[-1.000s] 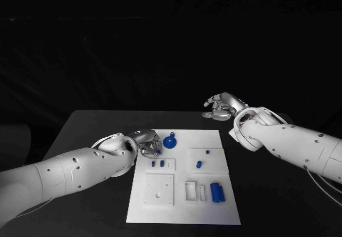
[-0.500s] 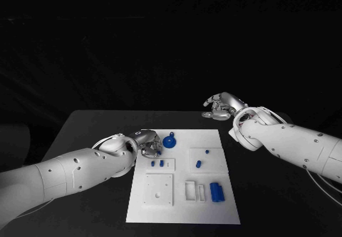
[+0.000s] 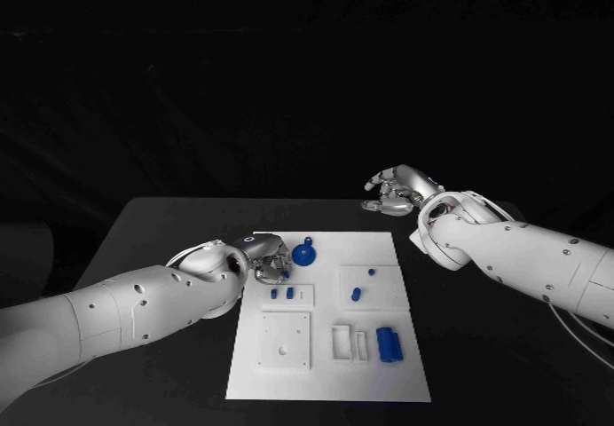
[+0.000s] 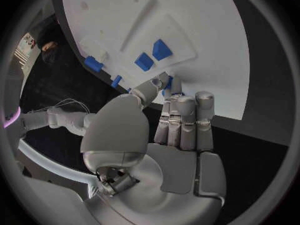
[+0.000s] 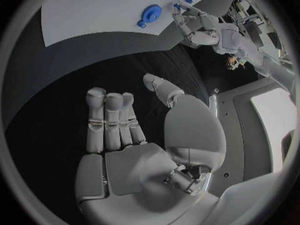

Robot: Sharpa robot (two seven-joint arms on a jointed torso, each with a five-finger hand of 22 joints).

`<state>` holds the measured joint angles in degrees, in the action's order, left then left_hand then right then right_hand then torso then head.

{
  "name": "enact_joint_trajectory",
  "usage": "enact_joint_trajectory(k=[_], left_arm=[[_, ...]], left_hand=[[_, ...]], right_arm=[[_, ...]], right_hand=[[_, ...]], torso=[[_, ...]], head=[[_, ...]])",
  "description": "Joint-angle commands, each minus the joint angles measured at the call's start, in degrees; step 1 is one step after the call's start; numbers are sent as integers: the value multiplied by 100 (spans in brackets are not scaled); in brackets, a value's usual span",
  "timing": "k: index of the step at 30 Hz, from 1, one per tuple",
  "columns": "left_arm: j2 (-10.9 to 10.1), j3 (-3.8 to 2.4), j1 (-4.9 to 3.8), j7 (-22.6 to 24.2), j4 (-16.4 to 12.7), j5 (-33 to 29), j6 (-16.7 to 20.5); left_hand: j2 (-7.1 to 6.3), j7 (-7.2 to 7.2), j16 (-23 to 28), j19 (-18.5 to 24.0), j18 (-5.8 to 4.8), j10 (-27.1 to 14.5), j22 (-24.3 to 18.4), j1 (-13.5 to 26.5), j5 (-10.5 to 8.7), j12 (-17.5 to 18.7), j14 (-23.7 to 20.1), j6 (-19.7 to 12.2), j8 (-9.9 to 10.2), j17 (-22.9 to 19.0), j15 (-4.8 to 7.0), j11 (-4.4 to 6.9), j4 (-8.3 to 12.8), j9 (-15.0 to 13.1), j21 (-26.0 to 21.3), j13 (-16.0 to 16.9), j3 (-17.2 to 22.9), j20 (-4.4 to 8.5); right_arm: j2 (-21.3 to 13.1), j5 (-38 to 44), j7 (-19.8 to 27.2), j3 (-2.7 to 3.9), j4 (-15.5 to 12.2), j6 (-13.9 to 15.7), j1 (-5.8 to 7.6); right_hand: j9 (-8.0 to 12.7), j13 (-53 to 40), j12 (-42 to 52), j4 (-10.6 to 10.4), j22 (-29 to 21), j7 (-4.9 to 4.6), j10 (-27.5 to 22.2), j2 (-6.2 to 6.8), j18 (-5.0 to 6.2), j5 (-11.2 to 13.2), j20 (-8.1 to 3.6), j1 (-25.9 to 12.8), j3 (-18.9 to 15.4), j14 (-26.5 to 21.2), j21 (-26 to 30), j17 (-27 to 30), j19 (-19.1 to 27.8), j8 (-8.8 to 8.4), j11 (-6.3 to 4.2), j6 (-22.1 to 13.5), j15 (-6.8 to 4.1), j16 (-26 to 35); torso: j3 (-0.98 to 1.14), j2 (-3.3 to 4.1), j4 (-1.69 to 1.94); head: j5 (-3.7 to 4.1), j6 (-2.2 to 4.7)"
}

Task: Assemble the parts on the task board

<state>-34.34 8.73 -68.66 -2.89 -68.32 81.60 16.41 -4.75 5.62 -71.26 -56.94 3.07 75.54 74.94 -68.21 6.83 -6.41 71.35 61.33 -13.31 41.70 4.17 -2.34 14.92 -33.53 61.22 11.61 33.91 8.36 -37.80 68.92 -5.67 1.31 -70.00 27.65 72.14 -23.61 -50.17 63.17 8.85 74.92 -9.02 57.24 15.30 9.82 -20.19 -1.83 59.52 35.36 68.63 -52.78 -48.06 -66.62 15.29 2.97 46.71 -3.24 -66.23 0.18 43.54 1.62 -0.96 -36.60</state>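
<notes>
The white task board (image 3: 330, 364) lies in the middle of the table. My left hand (image 3: 266, 257) hovers at its far left edge and pinches a small blue part (image 4: 168, 83) between thumb and finger. A round blue part (image 3: 304, 255) stands just right of that hand. Two small blue pieces (image 3: 283, 293) sit in a raised block close to it, and two more (image 3: 358, 294) lie on the board's right half. A blue cylinder (image 3: 389, 346) lies near the right edge. My right hand (image 3: 399, 192) hangs beyond the board's far edge, fingers apart and holding nothing.
White raised blocks and recessed slots (image 3: 287, 339) cover the board's near half. Black table (image 3: 153, 231) stretches on both sides of the board. In the right wrist view my left hand (image 5: 203, 27) shows at the board (image 5: 87, 10), near the round blue part (image 5: 150, 14).
My left hand has shifted very slightly at the board's left edge. The right hand and the parts on the board have stayed put.
</notes>
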Motion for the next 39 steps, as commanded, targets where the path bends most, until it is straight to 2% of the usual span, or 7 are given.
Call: enact_joint_trajectory(k=[1, 14, 20, 26, 32, 34, 39], left_arm=[[61, 52, 50, -111, -23, 457, -275], [80, 57, 50, -344, -163, 1031, -316], [52, 57, 50, -395, -200, 1099, -313], [25, 58, 50, -359, -217, 1100, -89], [24, 58, 50, -340, -216, 1022, 40], [19, 58, 50, -340, -216, 1007, 68], [8, 58, 50, -344, -214, 981, 99]], left_hand=[[43, 10, -39, 13, 494, 43, 20, -10, 9, 28, 47, 37, -23, -2, 3, 7, 3, 4, 38, -8, 33, 116], [32, 0, -51, 4, 492, 75, 26, -28, 17, 28, 57, 66, -40, 3, 10, 16, 19, 9, 47, -2, 41, 123], [24, -4, -54, -2, 492, 88, 27, -33, 21, 28, 64, 77, -47, 4, 14, 20, 21, 12, 51, 1, 44, 126], [11, -4, -54, -4, 491, 89, 27, -35, 23, 34, 66, 77, -47, 3, 16, 21, 22, 16, 51, 1, 47, 129], [-116, 71, -14, 4, 485, -30, 13, -115, 9, 136, 53, -128, 62, -21, -34, -32, 30, 94, 23, -31, 118, 108], [-178, 157, -2, 1, 487, -43, 6, -145, -19, 158, 54, -354, 180, -29, -44, -42, 33, 158, 12, -35, 136, 98], [-295, 234, 25, 8, 495, -175, -3, -171, -45, 241, 40, -541, 261, -43, -96, -97, 31, 216, -10, -69, 143, 58]], right_arm=[[3, 18, 49, 2, -9, -59, -2], [6, 19, 51, 2, -10, -58, -2], [-1, 19, 50, 2, -12, -57, -2], [-9, 20, 49, 2, -14, -61, -2], [-6, 20, 49, 2, -9, -58, -2], [-6, 20, 49, 2, -7, -57, -2], [-11, 20, 48, 2, -7, -54, -2]], right_hand=[[-6, 8, 19, 30, 15, -39, -39, -55, 518, -23, -1, 12, -11, -10, 19, 8, 2, 39, -11, 9, -23, 20], [-6, 13, 22, 31, 17, -39, -39, -55, 518, -25, -1, 10, -13, -10, 21, 9, 0, 39, -11, 8, -23, 20], [-6, 15, 23, 31, 18, -39, -39, -55, 518, -26, -1, 9, -13, -10, 22, 10, -1, 39, -11, 8, -23, 20], [-6, 17, 25, 32, 19, -39, -40, -56, 518, -27, -1, 9, -13, -10, 24, 11, -2, 39, -11, 7, -23, 20], [-6, 19, 26, 33, 19, -39, -40, -55, 518, -27, -1, 9, -14, -10, 25, 11, -2, 39, -11, 7, -23, 20], [-6, 20, 26, 34, 20, -39, -40, -55, 518, -27, -1, 9, -14, -10, 25, 11, -2, 39, -11, 7, -23, 20], [-6, 21, 27, 35, 20, -39, -41, -54, 518, -27, -1, 9, -15, -10, 26, 12, -2, 39, -11, 6, -23, 20]], torso=[[-2, 3, 4], [0, -2, 0], [-3, 0, 2], [-2, -1, 7], [-6, -5, 4], [-3, -4, 5], [-4, -1, 2]], head=[[8, -7], [18, -22], [20, -19], [24, -10], [19, -12], [19, -5], [20, -8]])
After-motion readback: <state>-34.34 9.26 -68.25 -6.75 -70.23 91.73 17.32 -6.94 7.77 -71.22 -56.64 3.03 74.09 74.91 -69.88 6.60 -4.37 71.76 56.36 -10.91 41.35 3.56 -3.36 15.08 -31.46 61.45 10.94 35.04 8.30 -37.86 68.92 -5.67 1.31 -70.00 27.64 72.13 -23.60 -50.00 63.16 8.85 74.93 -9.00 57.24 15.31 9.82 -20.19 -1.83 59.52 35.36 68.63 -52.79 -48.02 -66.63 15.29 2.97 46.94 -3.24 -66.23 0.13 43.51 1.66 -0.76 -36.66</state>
